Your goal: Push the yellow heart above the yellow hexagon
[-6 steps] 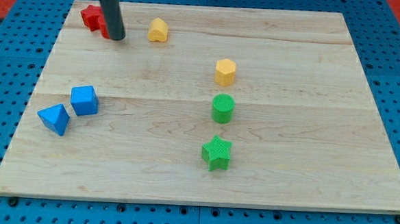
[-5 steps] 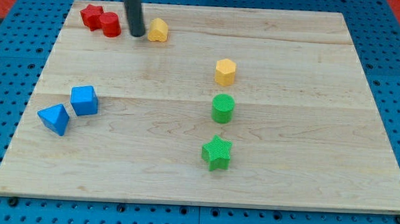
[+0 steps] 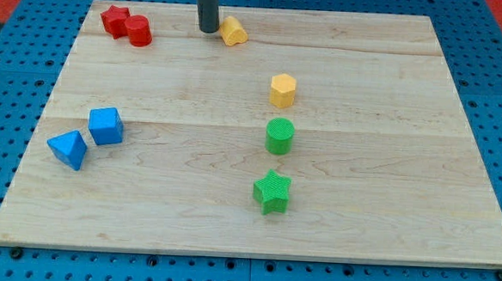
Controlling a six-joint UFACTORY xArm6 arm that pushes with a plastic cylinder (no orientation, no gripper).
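There are no fingers on this arm, so open or closed does not apply: it ends in a dark rod, and my tip (image 3: pixel 208 30) sits near the view's top edge of the desk (image 3: pixel 386 191), just to the view's left of the yellow heart (image 3: pixel 233 31), touching it or very nearly so

The yellow heart lies to the view's upper left of the yellow hexagon (image 3: pixel 282 90), not yet over it, so it needs more travel toward the view's right

The main risk, as I judge it, is an off-centre push: the heart's rounded sides could let it spin or slip off my tip toward the desk's top edge, which is close by. Pushing too far would carry it past the hexagon's column. A line that drifts downward could knock the hexagon itself

Well apart from this are the green cylinder (image 3: pixel 280 135) and green star (image 3: pixel 272 191) below the hexagon, two red blocks (image 3: pixel 128 26) at the top left, and two blue blocks (image 3: pixel 88 137) at the left
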